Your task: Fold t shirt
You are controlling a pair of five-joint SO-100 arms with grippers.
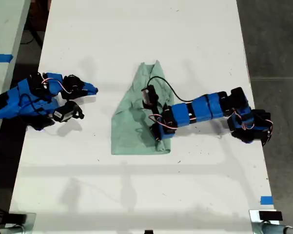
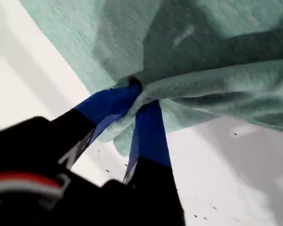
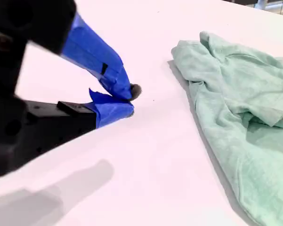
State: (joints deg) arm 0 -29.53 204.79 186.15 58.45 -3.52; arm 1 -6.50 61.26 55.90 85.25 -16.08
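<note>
The small pale mint-green soft cloth t shirt lies near the middle of the white table, with its narrow end toward the far edge and its wide hem toward the near edge in the exterior view. The cloth is partly folded and wrinkled on the exterior view's right side.

My first gripper reaches in from the exterior view's right and is over the shirt's lower right part. Its blue-taped fingers are pressed together on a bunched fold of the green cloth, so it is holding the shirt.

My second gripper is at the exterior view's left, well apart from the shirt, above bare table. Its blue tips meet and hold nothing
</note>
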